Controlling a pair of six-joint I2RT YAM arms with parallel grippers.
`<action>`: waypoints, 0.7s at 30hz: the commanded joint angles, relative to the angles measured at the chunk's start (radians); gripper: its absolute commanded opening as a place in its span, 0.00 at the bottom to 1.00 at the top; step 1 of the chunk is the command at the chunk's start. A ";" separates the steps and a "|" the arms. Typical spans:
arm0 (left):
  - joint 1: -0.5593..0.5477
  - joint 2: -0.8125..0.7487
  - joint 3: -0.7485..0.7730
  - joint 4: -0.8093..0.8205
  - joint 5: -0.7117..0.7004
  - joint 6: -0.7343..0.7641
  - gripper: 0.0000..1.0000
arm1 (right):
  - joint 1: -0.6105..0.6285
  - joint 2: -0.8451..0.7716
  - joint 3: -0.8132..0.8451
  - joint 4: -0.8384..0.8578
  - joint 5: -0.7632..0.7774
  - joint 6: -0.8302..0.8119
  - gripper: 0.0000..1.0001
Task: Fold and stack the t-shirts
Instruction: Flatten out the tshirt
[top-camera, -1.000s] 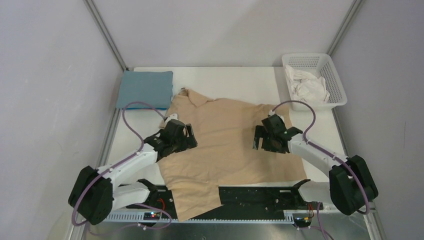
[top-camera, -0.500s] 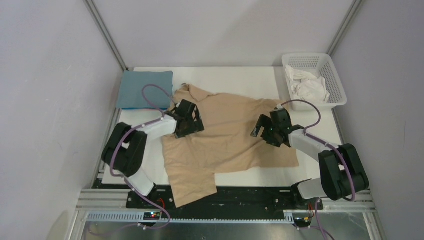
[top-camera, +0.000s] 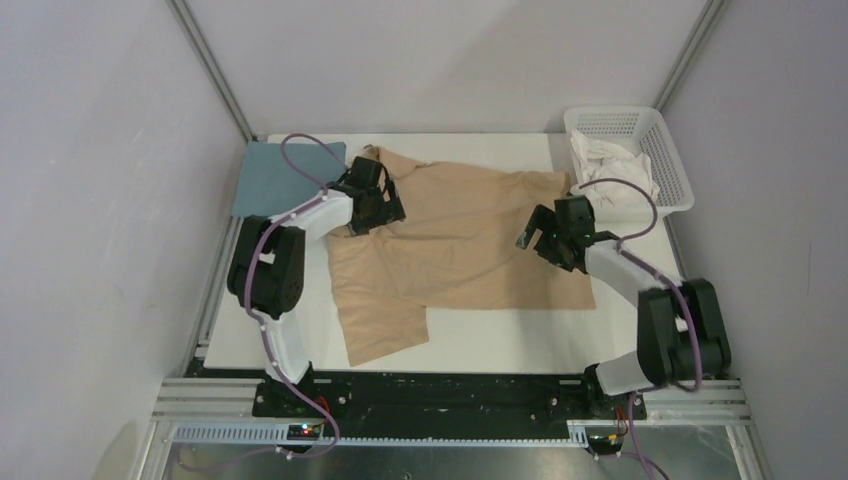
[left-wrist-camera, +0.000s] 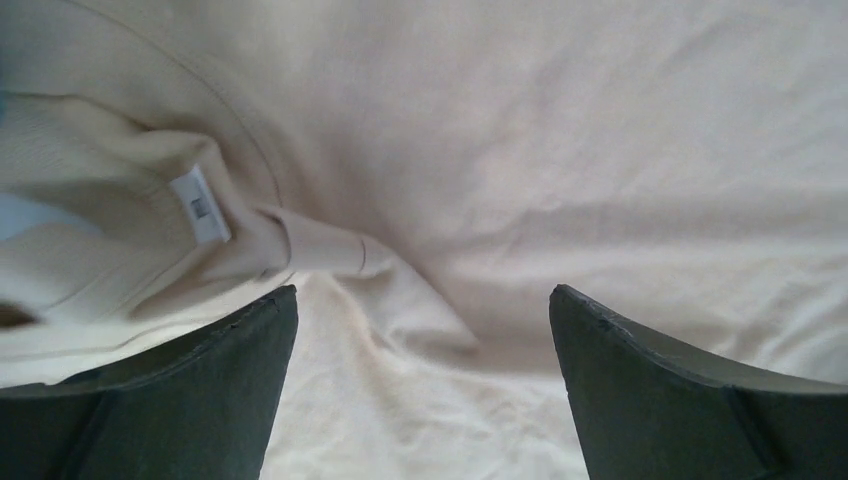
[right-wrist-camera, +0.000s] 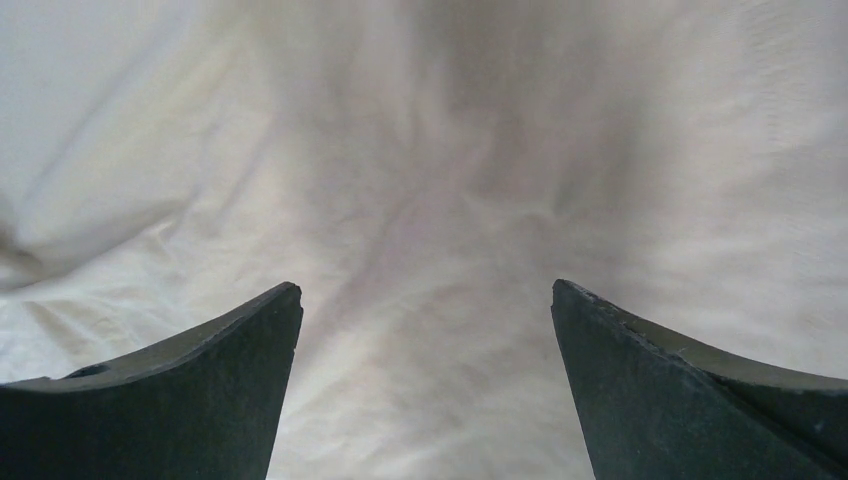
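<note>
A tan-beige t-shirt (top-camera: 470, 245) with a small collar lies spread over the middle of the white table, its lower part trailing toward the near left. A folded teal-blue t-shirt (top-camera: 272, 178) rests at the back left corner. My left gripper (top-camera: 382, 210) stands open on the tan shirt just below the collar. In the left wrist view the left gripper (left-wrist-camera: 420, 310) shows only cloth between its fingers, with the collar's white label (left-wrist-camera: 200, 205) at the upper left. My right gripper (top-camera: 535, 240) is open over the shirt's right side. The right wrist view has this gripper (right-wrist-camera: 425, 300) above wrinkled tan cloth.
A white lattice basket (top-camera: 675, 170) at the back right corner holds crumpled white cloth (top-camera: 612, 172). Bare table (top-camera: 500, 340) shows between the shirt and the near edge. Grey walls close in the left, right and back sides.
Both arms have reached farther back on the table. The tan shirt has slid away from the near edge with them and no longer hangs over it. Both grippers stayed open.
</note>
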 joint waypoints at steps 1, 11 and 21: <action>-0.014 -0.223 -0.033 -0.044 -0.049 0.052 1.00 | 0.000 -0.287 0.017 -0.118 0.117 -0.024 0.99; -0.285 -0.776 -0.521 -0.111 -0.225 -0.184 1.00 | -0.037 -0.768 -0.201 -0.344 0.279 0.020 0.99; -0.589 -1.012 -0.778 -0.469 -0.224 -0.453 1.00 | -0.051 -0.780 -0.212 -0.450 0.314 0.058 0.99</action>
